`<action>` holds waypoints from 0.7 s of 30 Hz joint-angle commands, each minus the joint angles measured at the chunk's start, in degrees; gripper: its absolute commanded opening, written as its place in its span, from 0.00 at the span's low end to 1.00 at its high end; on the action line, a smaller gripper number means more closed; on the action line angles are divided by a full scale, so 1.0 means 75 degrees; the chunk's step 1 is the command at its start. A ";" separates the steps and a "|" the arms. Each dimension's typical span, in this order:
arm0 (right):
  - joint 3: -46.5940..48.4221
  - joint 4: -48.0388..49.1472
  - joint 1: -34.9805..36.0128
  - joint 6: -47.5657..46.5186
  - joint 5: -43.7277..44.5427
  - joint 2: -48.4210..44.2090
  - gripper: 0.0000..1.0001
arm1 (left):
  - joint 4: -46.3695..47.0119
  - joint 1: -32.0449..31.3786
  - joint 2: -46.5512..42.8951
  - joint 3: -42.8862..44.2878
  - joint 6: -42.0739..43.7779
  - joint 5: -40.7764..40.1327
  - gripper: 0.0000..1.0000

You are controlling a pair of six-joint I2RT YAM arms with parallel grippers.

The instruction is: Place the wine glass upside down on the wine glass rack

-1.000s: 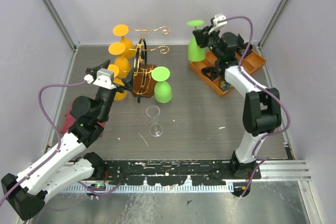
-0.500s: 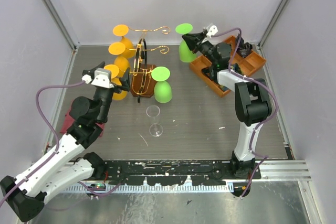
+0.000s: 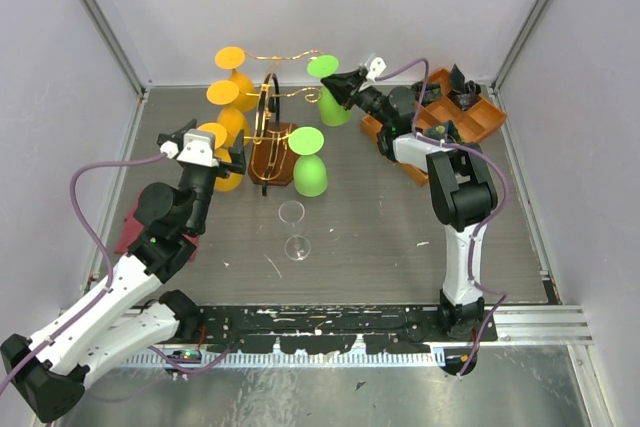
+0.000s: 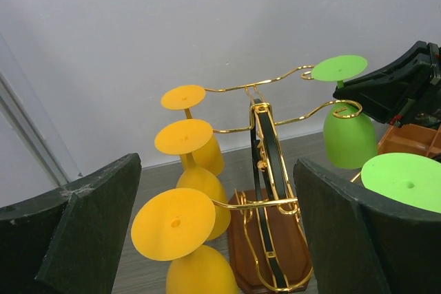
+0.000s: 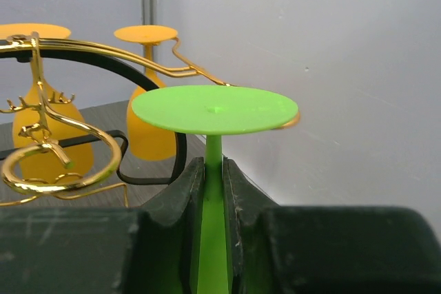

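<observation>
The right gripper [image 3: 345, 87] is clamped on the stem of a green glass [image 3: 322, 67], which it holds upside down, foot on top. In the right wrist view both fingers [image 5: 185, 191] press against the thin stem just under the round foot. The glass is at the far right of the rack [image 3: 270, 152], right beside the curled ends of its two gold arms. In the left wrist view the foot lies level with the upper curl. Whether the stem sits inside an arm cannot be told.

The left gripper [image 4: 217, 232] is spread wide and holds nothing. It faces the rack's left side, where three orange glasses [image 3: 222, 94] hang upside down.

A second green glass [image 3: 308, 162] is upside down at the rack's near right. A clear glass [image 3: 293, 229] is on the table [image 3: 380, 237] in front of the rack, apart from it. An orange tray [image 3: 480, 122] lies at the far right.
</observation>
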 commanded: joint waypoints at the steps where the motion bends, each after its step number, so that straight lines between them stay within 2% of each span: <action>1: 0.0484 0.0565 0.0151 -0.0420 0.0090 -0.0062 0.01 | 0.0095 -0.0012 -0.0025 0.0064 0.0178 -0.0159 0.98; 21: 0.1743 0.0702 0.0474 -0.0366 0.0542 0.1151 0.01 | 0.0411 0.0069 0.0498 0.0124 0.0781 -0.0395 0.98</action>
